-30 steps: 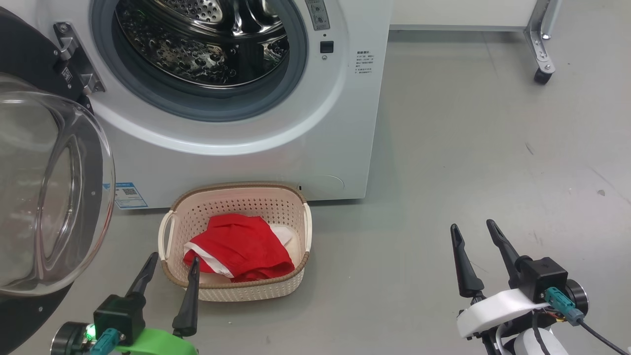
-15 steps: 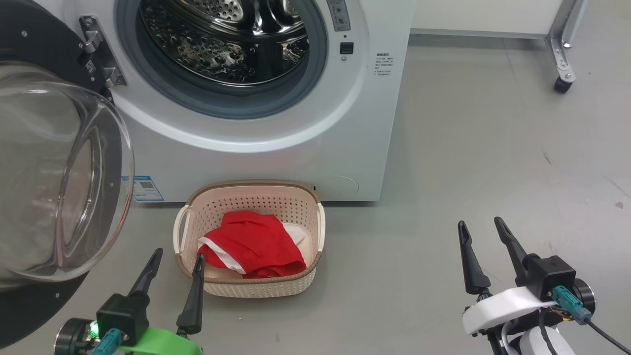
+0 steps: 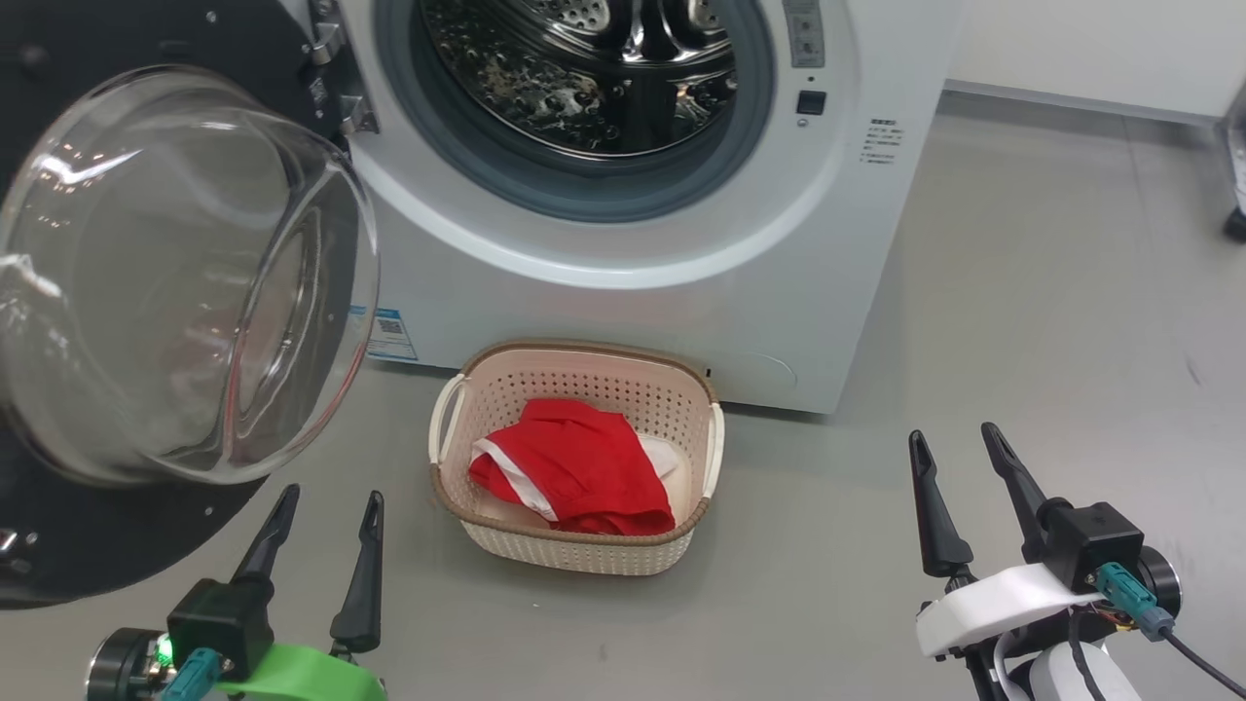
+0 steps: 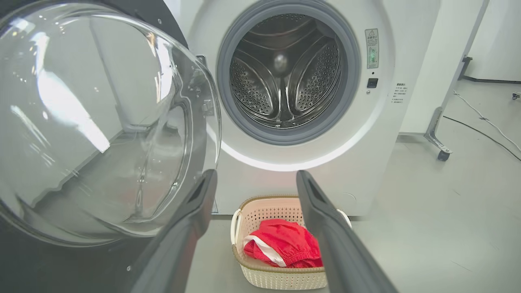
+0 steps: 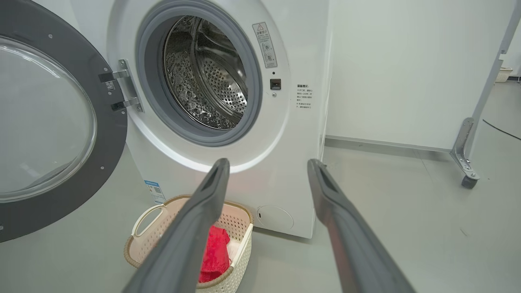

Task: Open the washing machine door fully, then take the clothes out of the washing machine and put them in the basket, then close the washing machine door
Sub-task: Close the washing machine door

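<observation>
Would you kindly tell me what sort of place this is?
Likely a robotics test lab staged as a laundry corner, not a home: the washing machine stands on a bare grey floor, beside a white panel on a castered metal leg.

The washing machine door [image 3: 185,282] stands open beside the washing machine [image 3: 633,312], and the clothes [image 3: 584,467] lie in the basket [image 3: 574,555].

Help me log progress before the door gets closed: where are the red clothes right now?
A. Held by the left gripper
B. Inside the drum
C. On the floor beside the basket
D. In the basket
D: the clothes lie inside the basket on the floor before the washing machine, whose drum looks empty; the left gripper and right gripper stand open, holding nothing.
</observation>
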Motion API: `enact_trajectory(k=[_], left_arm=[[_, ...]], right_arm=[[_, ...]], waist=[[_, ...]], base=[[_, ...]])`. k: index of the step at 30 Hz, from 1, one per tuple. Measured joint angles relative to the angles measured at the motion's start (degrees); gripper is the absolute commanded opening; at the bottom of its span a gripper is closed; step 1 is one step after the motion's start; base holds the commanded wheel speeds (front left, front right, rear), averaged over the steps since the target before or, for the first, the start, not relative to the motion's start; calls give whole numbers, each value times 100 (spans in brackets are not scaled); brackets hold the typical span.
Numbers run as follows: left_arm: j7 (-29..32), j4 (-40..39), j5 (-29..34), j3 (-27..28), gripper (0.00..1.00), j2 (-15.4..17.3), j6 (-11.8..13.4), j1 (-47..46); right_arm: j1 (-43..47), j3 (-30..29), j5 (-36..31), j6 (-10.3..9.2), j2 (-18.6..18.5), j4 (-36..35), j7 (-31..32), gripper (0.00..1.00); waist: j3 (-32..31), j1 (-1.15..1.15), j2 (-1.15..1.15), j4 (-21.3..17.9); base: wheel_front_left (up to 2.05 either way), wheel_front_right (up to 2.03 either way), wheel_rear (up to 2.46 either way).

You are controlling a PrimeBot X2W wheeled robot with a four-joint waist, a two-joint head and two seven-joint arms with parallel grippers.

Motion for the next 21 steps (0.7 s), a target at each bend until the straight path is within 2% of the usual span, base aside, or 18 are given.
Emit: enact_trajectory(k=[21], left_arm=[[-31,32,1,346,100,-1,120,1]], right_arm=[[0,69,-51,53,1,-60,0,100]], waist=[[27,0,0,1690]], base=[[0,0,0]])
